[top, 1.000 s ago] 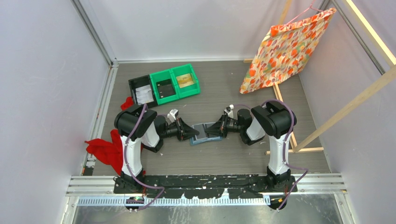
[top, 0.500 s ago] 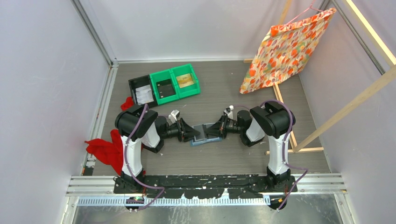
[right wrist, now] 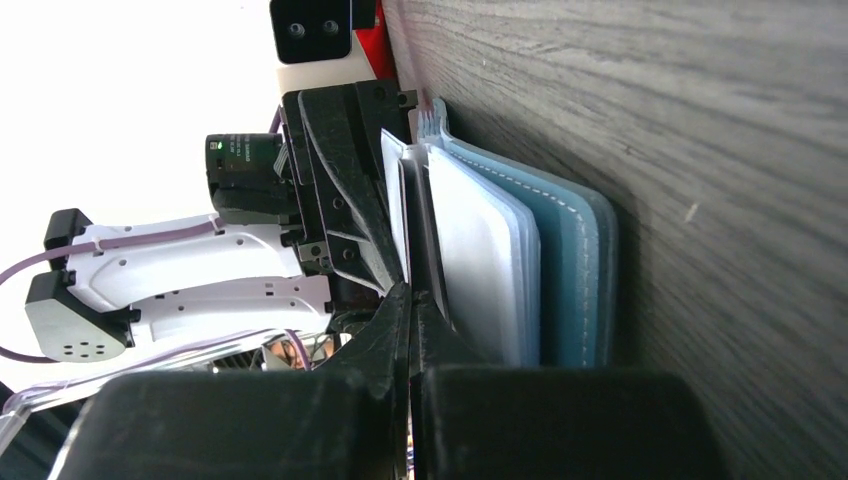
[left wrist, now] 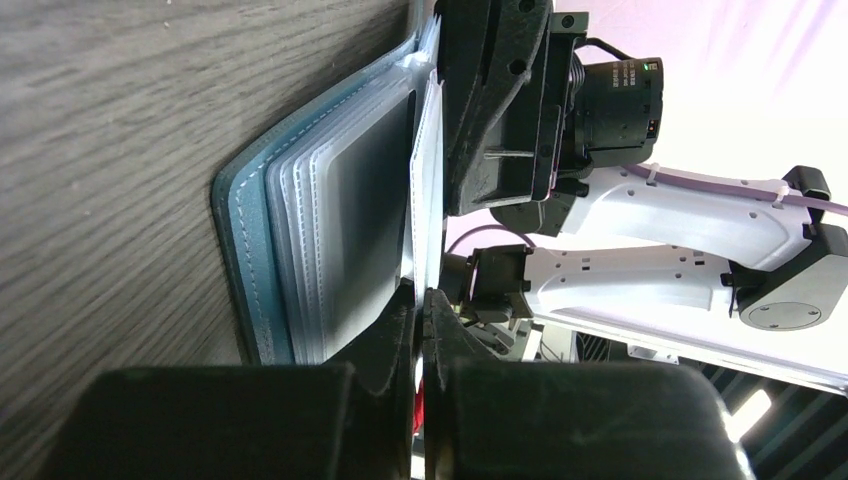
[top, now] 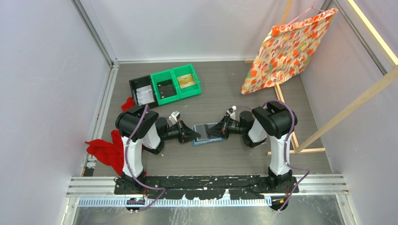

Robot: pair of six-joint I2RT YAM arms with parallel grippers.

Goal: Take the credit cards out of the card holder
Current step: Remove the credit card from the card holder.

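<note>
The light-blue card holder (top: 206, 137) lies open on the table between my two grippers. The left wrist view shows its blue cover (left wrist: 240, 250) and clear sleeves, one with a dark grey credit card (left wrist: 365, 210) inside. My left gripper (left wrist: 422, 295) is shut on the edge of a thin pale leaf (left wrist: 428, 180) standing up from the holder; whether that leaf is a sleeve or a card I cannot tell. From the opposite side my right gripper (right wrist: 412, 292) is shut on a thin leaf (right wrist: 412, 220) too, next to a pale sleeve (right wrist: 480, 250) and the cover (right wrist: 575, 270).
A black tray (top: 142, 91) and two green bins (top: 165, 89) stand at the back left, one holding a gold item (top: 186, 80). Red cloth (top: 105, 150) lies beside the left arm. A patterned cloth (top: 286, 49) hangs on a wooden frame (top: 286, 122) at the right.
The left gripper has edged slightly toward the holder. The right gripper and the holder sit almost where they were.
</note>
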